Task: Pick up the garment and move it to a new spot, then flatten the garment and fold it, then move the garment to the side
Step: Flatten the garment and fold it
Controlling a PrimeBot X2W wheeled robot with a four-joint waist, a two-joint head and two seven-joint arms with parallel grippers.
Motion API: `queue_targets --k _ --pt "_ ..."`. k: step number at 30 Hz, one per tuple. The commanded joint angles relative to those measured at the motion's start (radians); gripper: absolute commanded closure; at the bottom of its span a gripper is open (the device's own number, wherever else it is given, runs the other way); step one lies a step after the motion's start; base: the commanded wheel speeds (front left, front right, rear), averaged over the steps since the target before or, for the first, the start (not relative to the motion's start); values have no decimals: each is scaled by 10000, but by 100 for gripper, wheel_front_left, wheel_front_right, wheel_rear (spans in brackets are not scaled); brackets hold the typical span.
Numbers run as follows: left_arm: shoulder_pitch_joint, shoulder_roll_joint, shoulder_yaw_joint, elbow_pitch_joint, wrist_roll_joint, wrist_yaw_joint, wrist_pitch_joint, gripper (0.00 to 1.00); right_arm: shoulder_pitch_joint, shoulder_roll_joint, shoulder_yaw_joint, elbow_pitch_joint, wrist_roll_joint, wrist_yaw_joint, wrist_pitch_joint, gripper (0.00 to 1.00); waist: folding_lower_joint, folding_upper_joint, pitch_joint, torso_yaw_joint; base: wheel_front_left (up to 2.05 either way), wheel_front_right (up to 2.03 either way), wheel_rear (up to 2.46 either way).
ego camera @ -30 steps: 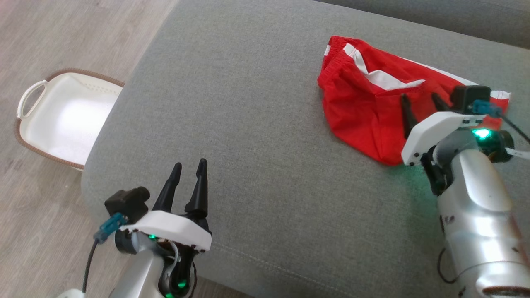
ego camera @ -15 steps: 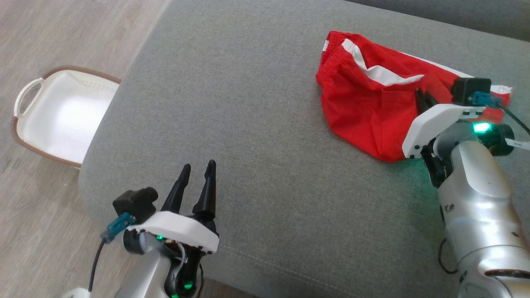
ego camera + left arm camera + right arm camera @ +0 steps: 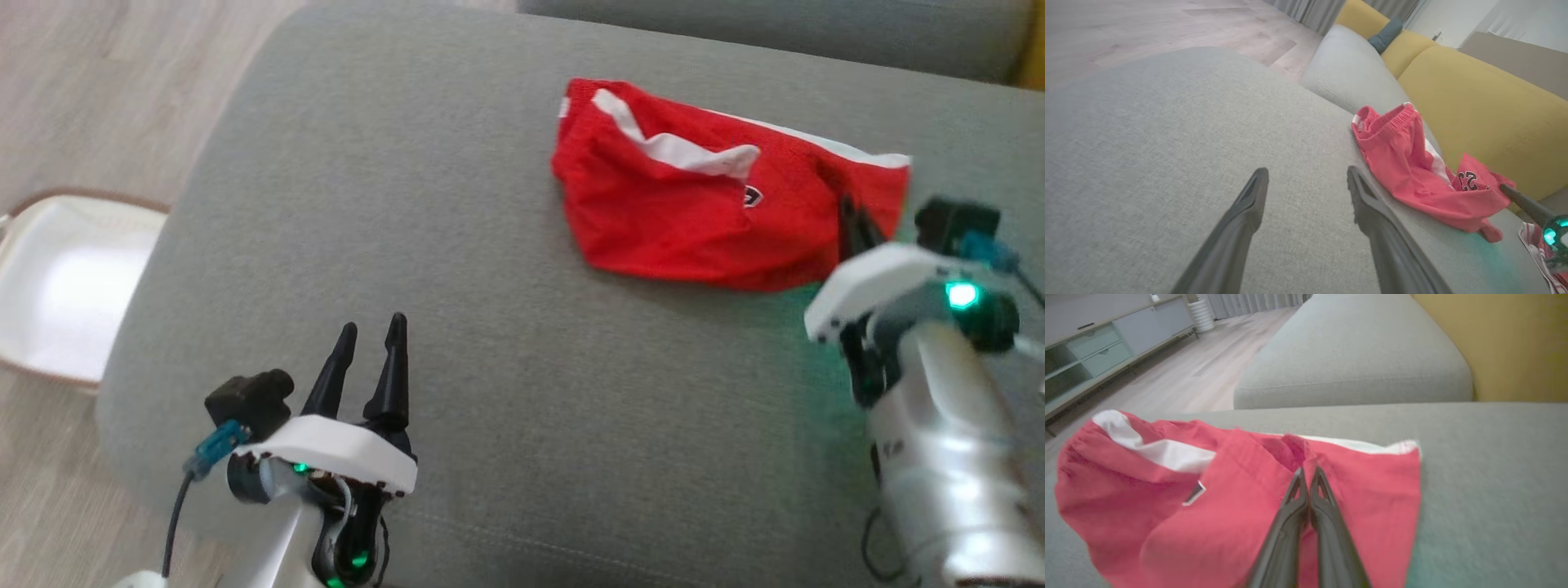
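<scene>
A wide grey woven sofa cushion point(image 3: 490, 310) takes most of the head view, with pale wooden floor at the left. At the left edge, on the floor, stands a white plastic basket with a brown rim point(image 3: 57, 245). In the lower left the left gripper point(image 3: 373, 324) hovers over bare cushion, its two dark fingers apart and holding nothing, well apart from the garment.

The red fabric shorts with white side stripes point(image 3: 669, 212) lie crumpled in the upper right of centre, on the cushion. At the right the right gripper point(image 3: 851, 214) has its fingers pressed together at the right part of the shorts. In the right wrist view the cloth puckers at the tips point(image 3: 1306, 473), so they seem to clamp a small fold.

I think the pick-up step is in hand. The risk is that the pinch is thin: perhaps only the top layer is caught, and on lifting the fold may slip out. The shorts could also drag over the rough cushion weave and bunch more, which makes the flattening harder
</scene>
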Motion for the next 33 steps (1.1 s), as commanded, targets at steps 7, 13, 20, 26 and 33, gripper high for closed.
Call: queue_targets --k 7,13,20,26,33 --pt "-246 36 584 -234 327 -63 -122 0 1397 63 466 -1237 697 -9 -84 100 0 0 -348 -1033 0 0 0" --pt "-157 36 809 -194 458 -98 -122 0 2674 63 1210 -2304 1070 -9 188 100 0 0 -502 -1581 0 0 0" --pt "-120 36 932 -79 594 -175 -122 0 3913 63 1482 -3473 868 -9 785 0 0 0 -668 -1929 0 0 0" --pt "-25 36 993 38 636 -222 -122 0 4728 63 1059 -4593 606 -9 1286 0 0 0 -964 -2080 0 0 0" --pt "110 36 994 78 692 -260 -122 0 4886 63 1442 -5760 1505 -9 1196 0 0 0 -1144 -2053 0 0 0"
